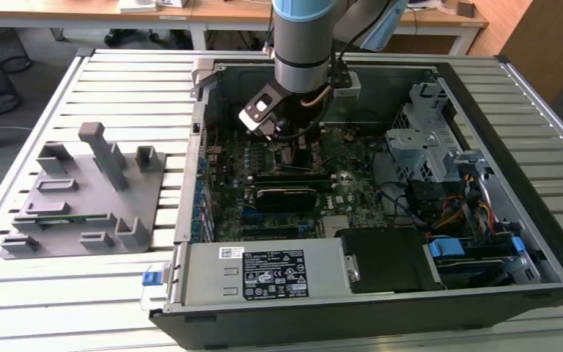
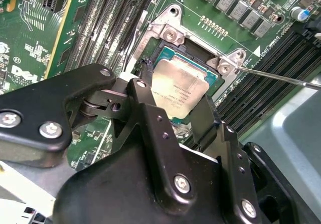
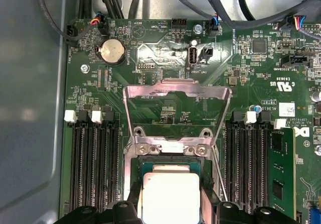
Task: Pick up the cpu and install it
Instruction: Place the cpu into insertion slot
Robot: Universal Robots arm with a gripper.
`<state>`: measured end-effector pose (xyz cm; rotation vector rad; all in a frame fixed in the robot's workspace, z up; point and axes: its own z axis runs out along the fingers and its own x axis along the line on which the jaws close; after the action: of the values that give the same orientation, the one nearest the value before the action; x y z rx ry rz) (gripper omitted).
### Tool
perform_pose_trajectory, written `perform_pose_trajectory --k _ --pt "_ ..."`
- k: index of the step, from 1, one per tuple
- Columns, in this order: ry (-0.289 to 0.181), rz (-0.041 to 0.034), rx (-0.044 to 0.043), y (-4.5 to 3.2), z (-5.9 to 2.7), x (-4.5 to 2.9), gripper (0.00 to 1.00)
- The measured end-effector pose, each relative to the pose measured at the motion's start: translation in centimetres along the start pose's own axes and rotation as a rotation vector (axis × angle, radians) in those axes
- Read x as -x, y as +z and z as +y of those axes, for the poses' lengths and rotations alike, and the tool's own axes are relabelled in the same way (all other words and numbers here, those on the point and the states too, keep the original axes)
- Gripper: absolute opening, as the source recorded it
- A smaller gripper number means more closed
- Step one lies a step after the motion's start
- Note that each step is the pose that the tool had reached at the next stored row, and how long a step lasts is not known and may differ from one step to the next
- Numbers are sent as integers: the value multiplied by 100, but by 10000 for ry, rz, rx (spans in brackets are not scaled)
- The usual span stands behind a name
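the arm (image 1: 296,44) reaches down into the open pc case (image 1: 545,220), which lies on its side on the slatted surface (image 1: 67,308), prob so the motherboard (image 1: 350,191) faces up & the tool (image 1: 296,139) can come at it from above. in the second wrist view the cpu (image 2: 178,91) sits low over, or already in, the socket (image 2: 165,50); can't tell if it's fully seated. the tool's fingers (image 2: 150,118) are closed down to about the chip's width, one on each of 2 opposite edges, and look to be touching it, so the tool seems to have hold of the cpu. an edge grip like that keeps the pads off the shiny top and the underside. in the first wrist view the load plate (image 3: 175,89) stands flipped up & a thin lever (image 2: 281,77) is swung aside, which leaves the socket open for the chip. counts: 1 cpu, 1 socket, 1 load plate, 2 levers, 2 fingers, 2 white slot latches (image 3: 97,116) on each side of the socket, 2 green memory sticks (image 3: 281,169), 1 coin cell (image 3: 112,50), 1 grey holder (image 1: 76,198) on the surface beside the case.
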<state>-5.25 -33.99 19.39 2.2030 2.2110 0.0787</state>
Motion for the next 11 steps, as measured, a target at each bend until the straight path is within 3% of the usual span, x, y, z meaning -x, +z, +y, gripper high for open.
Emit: perform_pose_trajectory --k 11 --pt "2 -2 -1 18 8 2 54"
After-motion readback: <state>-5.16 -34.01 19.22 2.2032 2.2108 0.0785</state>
